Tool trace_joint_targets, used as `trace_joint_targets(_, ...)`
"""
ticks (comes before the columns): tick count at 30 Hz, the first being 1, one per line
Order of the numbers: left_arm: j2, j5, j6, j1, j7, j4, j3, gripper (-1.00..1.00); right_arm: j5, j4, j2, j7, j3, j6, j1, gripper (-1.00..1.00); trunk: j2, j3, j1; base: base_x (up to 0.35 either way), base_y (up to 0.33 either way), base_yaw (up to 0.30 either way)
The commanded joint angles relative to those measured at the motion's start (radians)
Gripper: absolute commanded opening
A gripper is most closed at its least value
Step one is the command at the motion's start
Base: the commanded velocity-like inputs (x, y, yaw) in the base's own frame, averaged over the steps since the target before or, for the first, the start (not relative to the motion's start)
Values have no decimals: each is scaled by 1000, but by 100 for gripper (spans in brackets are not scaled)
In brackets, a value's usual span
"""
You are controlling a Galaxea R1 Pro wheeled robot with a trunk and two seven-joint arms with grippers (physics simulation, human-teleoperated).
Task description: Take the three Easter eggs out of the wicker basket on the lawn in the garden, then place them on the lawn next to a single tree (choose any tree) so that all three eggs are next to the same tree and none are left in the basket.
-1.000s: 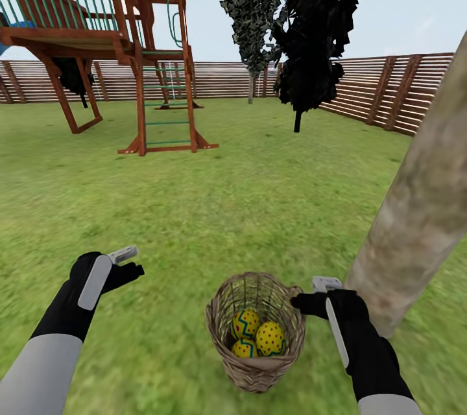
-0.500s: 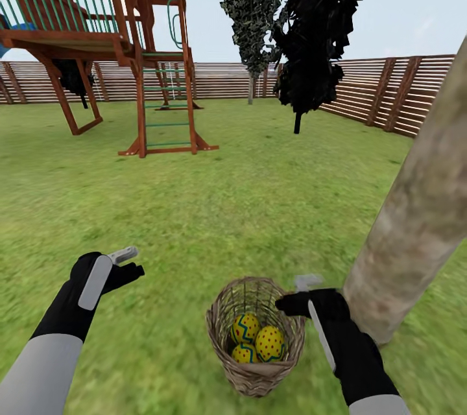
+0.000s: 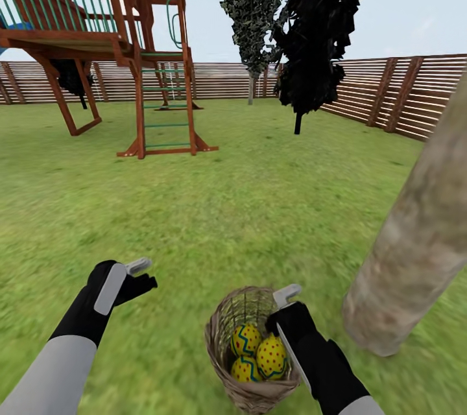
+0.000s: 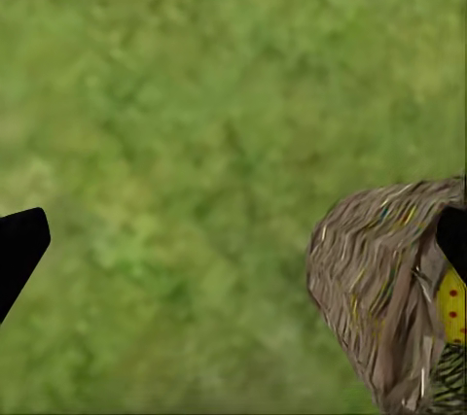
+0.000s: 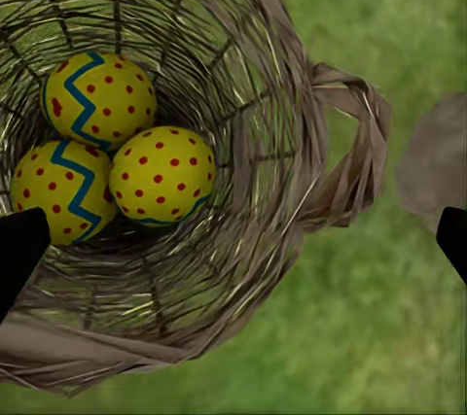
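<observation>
We are in a fenced back garden, rendered in simulation. A broad green lawn (image 3: 246, 207) spreads around a wooden play tower (image 3: 97, 32) with a green-runged ladder. Behind the tower runs a slatted wooden fence (image 3: 395, 91). Right of the tower stand two dark-leaved trees (image 3: 311, 32), and nearer us a thick pale tree trunk (image 3: 415, 240). Pale sky above.

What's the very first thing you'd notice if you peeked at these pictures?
Three bright yellow Easter eggs with red dots and blue zigzags, huddled in the bottom of a round brown wicker basket on the green grass lawn. The robot's black right gripper hangs over the basket's rim, open. A thick pale grey-brown tree trunk leans in close on the right, and a tall wooden play tower stands far back on the left.
</observation>
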Motion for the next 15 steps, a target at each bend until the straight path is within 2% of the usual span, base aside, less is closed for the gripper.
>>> trace_joint_targets(1, 0, 11, 2, -1, 9, 0, 0, 100, 3, 4, 0, -1, 2, 5, -1, 100, 0, -1, 0, 300, 0, 0)
trace_joint_targets(5, 0, 12, 2, -1, 9, 0, 0, 100, 3, 12, 1, 0, 4, 4, -1, 100, 0, -1, 0, 96, 0, 0)
trace_joint_targets(15, 0, 12, 2, -1, 9, -3, 0, 100, 3, 13, 10, 0, 7, 6, -1, 100, 0, -8, 0, 6, 0, 16)
